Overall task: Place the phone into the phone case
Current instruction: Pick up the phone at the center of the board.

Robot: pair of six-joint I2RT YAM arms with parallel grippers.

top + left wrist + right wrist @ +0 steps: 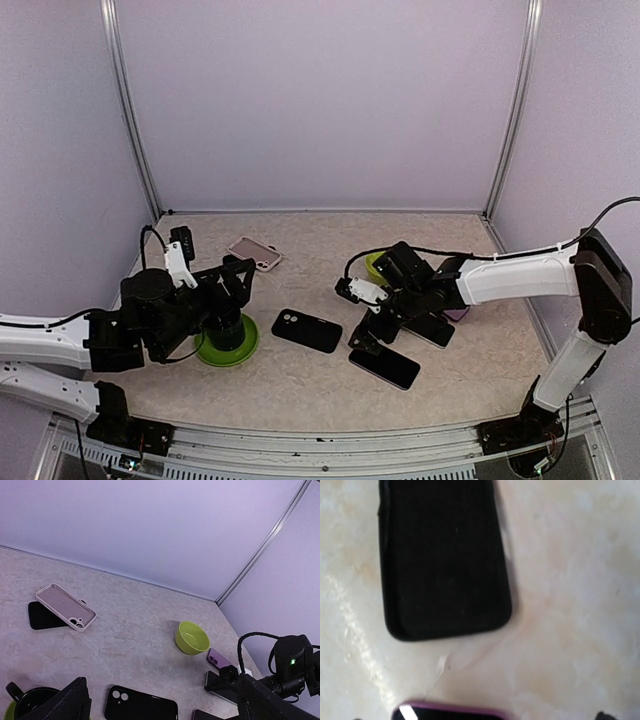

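A black phone case [307, 330] with two camera holes lies flat mid-table, and it fills the top of the right wrist view [442, 560]. To its right lies a dark-screened phone [385, 367] with a purple rim, whose edge shows at the bottom of the right wrist view [450, 712]. My right gripper [365, 338] hangs low over the phone's near end. Its jaws are spread wide, only their tips show at the lower corners, and it holds nothing. My left gripper [232, 283] stands open and empty at the left, above a cup, with the black case [141, 703] ahead of it.
A black cup [224, 330] sits on a green plate [245, 352] under the left arm. A pink case [254, 253] lies on a black one at the back left. A green bowl [192, 637], a purple phone [220, 659] and another dark phone [430, 328] lie under the right arm.
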